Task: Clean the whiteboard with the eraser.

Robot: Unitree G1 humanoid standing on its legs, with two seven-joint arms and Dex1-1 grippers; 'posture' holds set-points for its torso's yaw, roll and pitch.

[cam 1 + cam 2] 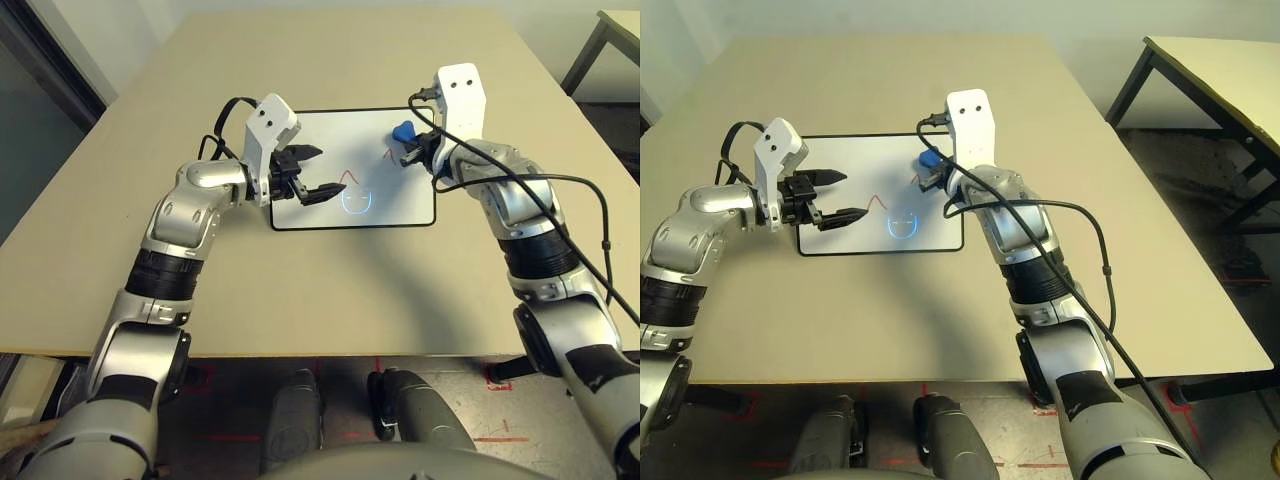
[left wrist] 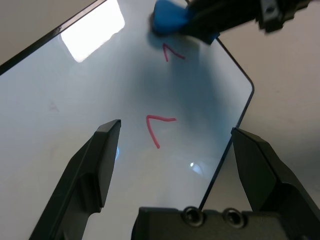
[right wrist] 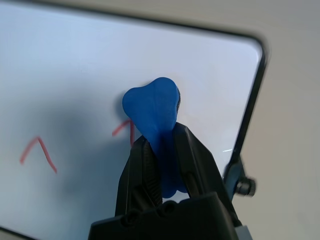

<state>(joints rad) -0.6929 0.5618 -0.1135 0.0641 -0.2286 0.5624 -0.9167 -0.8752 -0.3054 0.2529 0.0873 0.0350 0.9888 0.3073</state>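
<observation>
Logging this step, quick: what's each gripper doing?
Left gripper: open, empty.
Right gripper: closed on the blue eraser.

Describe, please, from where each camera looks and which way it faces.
Left and right eyes: on the head, facing forward and down at the whiteboard; both share this scene and both silver forearms.
Left wrist: along the open left pincer, toward red marks.
Right wrist: along the right pincer, gripping the blue eraser over the board.
</observation>
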